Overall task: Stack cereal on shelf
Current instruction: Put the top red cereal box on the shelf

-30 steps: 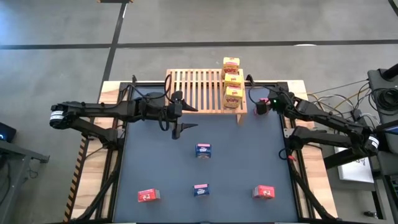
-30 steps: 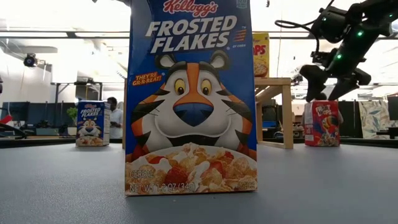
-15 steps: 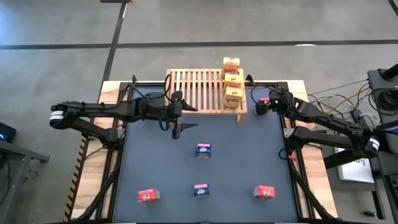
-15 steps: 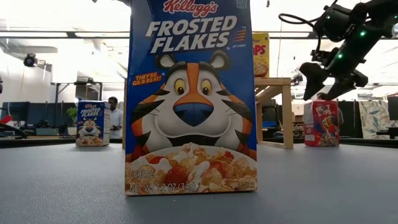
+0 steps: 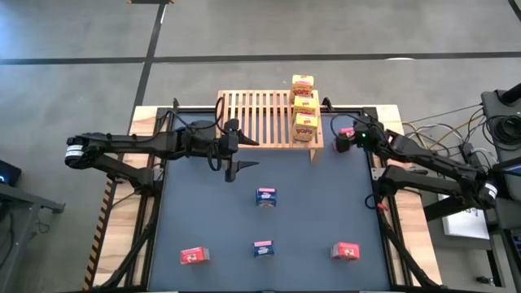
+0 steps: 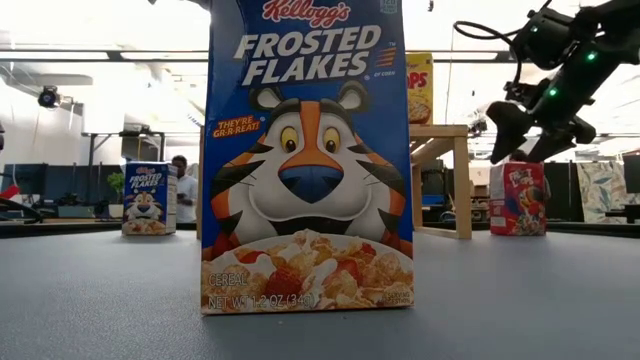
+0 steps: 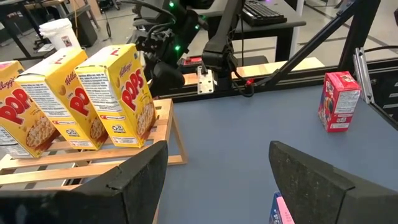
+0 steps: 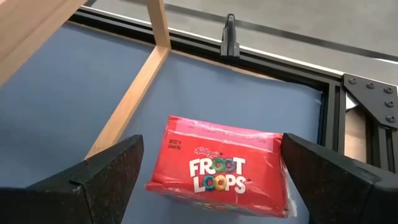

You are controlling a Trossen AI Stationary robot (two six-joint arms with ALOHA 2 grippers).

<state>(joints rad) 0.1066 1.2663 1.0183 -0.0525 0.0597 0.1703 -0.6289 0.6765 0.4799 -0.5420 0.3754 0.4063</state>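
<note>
Dark tabletop [image 5: 309,220]. Near edge: red box [image 5: 194,255], blue box [image 5: 263,248] and red box [image 5: 345,251] in a row. Mid-tabletop: another blue box [image 5: 265,196]. Left gripper [image 5: 236,168] hangs behind it, fingers spread apart, nothing between them. Far edge: wooden shelf [image 5: 256,118] carrying three yellow boxes [image 5: 304,106] in a line along its right end. Right gripper [image 8: 205,180], fingers apart, hovers over a red Froot Loops box [image 8: 221,164] beside the shelf's leg.

bright even light, glaring ceiling lights
</note>
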